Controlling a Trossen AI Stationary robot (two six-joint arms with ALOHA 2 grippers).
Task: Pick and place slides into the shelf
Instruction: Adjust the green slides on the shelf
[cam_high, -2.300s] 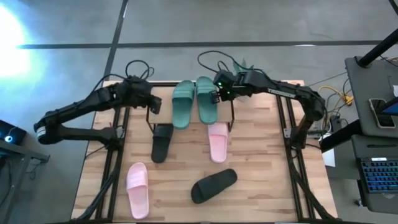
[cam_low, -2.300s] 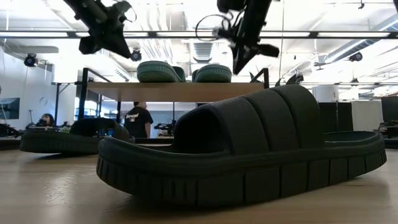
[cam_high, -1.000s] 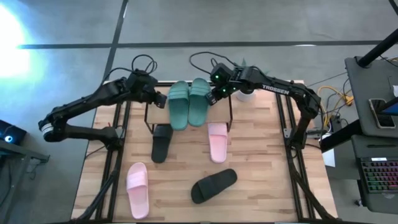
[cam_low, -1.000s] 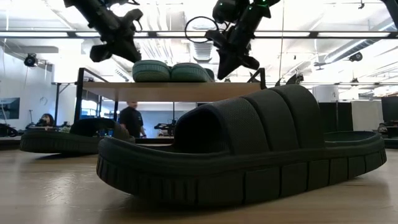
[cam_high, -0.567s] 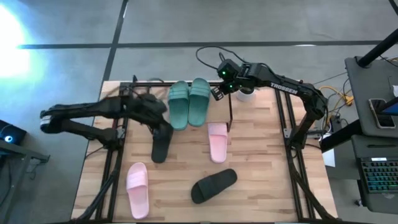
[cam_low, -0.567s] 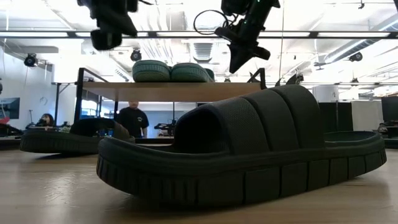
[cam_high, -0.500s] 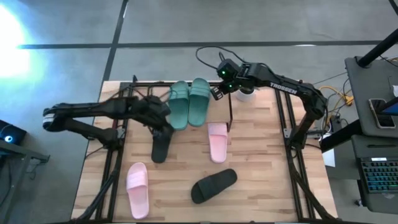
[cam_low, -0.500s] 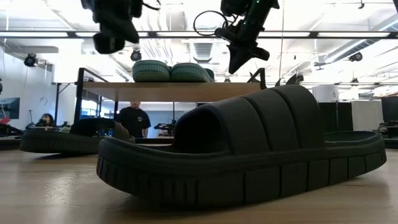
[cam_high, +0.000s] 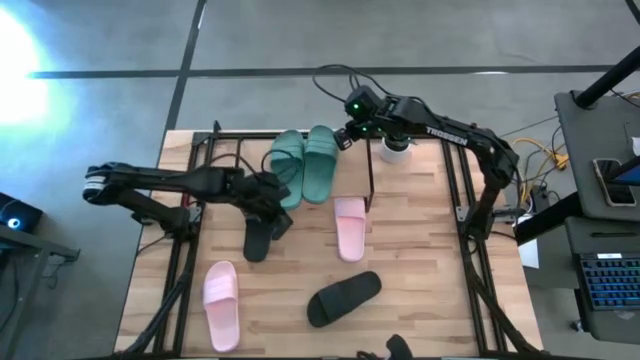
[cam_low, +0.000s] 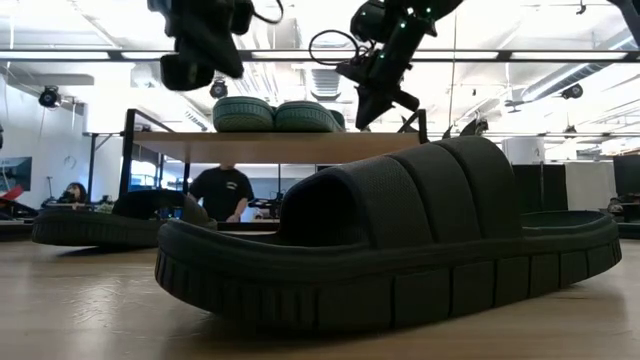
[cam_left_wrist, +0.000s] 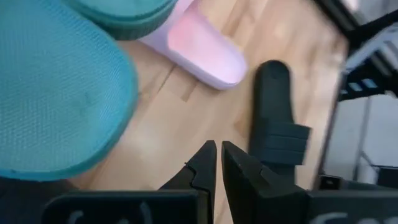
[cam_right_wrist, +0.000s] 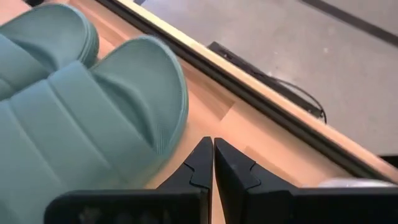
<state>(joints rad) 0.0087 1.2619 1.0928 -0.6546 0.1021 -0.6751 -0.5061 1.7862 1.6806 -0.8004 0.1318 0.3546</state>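
Observation:
The green pair (cam_high: 304, 165) lies side by side, soles down, on the shelf's wood top (cam_low: 300, 146). My right gripper (cam_high: 345, 135) hovers shut just off the right green slide's far end (cam_right_wrist: 155, 93), above the board. My left gripper (cam_high: 273, 207) is shut and hangs high over the black slide (cam_high: 259, 230), which lies half under the shelf's near edge. In the left wrist view that gripper (cam_left_wrist: 219, 152) points at bare table between a green slide (cam_left_wrist: 56, 93) and a black slide (cam_left_wrist: 278, 118). A pink slide (cam_high: 349, 226), another pink one (cam_high: 220, 292) and the second black slide (cam_high: 343, 297) lie on the table.
A small plant in a white pot (cam_high: 395, 150) stands right of the shelf, close to my right arm. The shelf's thin black rods (cam_high: 372, 180) stand around its edges. The second black slide (cam_low: 400, 250) fills the low view. A person (cam_low: 222, 195) stands in the room behind.
My left gripper has swung from the shelf's far left corner toward the near edge and to the right, ending over the black slide at the shelf's near side. My right gripper has drifted slightly toward the far edge. The green pair has shifted to the left and closed up; the other slides have stayed put.

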